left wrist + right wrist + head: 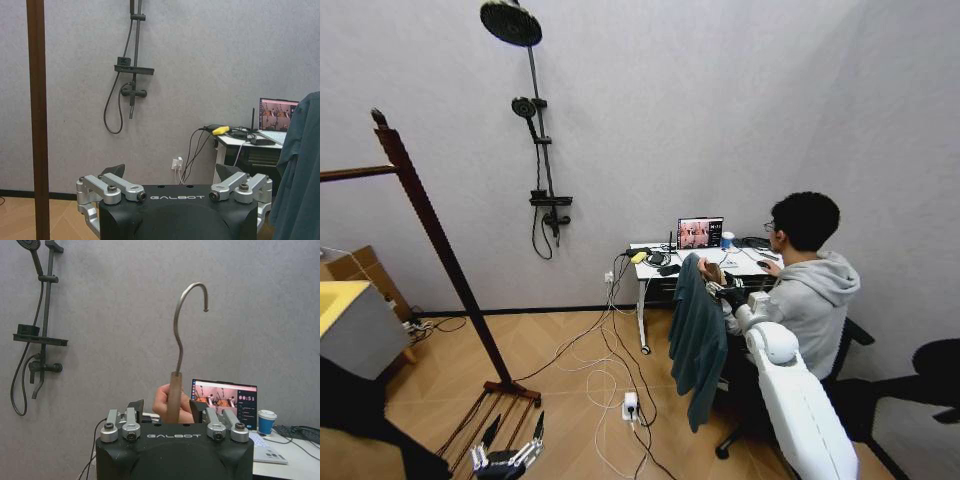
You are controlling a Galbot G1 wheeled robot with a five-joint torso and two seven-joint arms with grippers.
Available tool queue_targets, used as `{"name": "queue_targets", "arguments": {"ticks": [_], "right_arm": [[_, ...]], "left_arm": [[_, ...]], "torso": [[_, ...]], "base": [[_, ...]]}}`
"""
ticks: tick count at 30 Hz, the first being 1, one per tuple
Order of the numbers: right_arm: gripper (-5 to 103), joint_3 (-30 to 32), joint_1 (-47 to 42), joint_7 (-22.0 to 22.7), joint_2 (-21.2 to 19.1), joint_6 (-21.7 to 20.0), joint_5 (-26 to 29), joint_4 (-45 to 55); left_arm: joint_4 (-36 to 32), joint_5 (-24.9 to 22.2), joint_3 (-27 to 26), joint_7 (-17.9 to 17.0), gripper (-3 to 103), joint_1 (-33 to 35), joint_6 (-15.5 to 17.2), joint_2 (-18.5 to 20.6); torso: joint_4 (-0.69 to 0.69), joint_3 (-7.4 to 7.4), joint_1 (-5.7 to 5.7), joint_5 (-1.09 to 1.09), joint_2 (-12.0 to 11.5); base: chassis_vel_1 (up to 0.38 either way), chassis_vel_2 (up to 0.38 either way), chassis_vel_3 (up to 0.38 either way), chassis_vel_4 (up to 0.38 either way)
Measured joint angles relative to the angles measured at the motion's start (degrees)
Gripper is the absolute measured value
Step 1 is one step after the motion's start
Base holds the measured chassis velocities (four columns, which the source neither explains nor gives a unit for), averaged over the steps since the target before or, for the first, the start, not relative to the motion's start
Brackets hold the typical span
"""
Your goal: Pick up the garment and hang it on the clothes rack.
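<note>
Aloft, right tool (170,410) closes on garment (698,340) hanger (176,385), rack (430,225) well apart.

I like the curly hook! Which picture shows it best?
The right wrist view: the hanger's metal hook stands tall above the right hand. The head view shows mostly the garment; the left wrist view, its edge.

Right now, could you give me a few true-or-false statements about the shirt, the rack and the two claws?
1. The right claw is closing on the hanger of the shirt. True.
2. The shirt already hangs on the rack. False: it hangs from a person's hand, well to the rack's right.
3. The left claw is low by the rack's base, open and empty. True.
4. The hanger's hook is over the bar. False: it points up in free air.
</note>
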Motion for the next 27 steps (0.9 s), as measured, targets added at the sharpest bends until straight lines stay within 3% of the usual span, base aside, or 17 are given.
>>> {"name": "queue_targets", "arguments": {"ticks": [7,9,11,27], "right_arm": [[22,-1.3,-1.6,2.6,-1.0,-2.9,1.3,3.8],[22,-1.4,-2.5,3.3,-1.9,-3.6,1.7,5.4],[12,-1.5,-5.0,5.3,-3.3,-5.1,4.0,9.4],[10,-0.6,-11.5,10.0,-3.1,-7.0,9.3,22.5]], "left_arm": [[0.0,0.0,0.0,0.0,100,0.0,0.0,0.0],[0.0,0.0,0.0,0.0,100,0.0,0.0,0.0],[0.0,0.0,0.0,0.0,100,0.0,0.0,0.0],[0.0,0.0,0.0,0.0,100,0.0,0.0,0.0]], "torso": [[0.01,-0.01,0.0,0.01,0.0],[0.0,0.0,0.0,0.01,0.0],[-0.02,-0.01,-0.01,-0.01,0.0],[0.0,-0.01,-0.01,0.0,0.0]], "base": [[0.0,0.0,0.0,0.0],[0.0,0.0,0.0,0.0],[0.0,0.0,0.0,0.0],[0.0,0.0,0.0,0.0]]}}
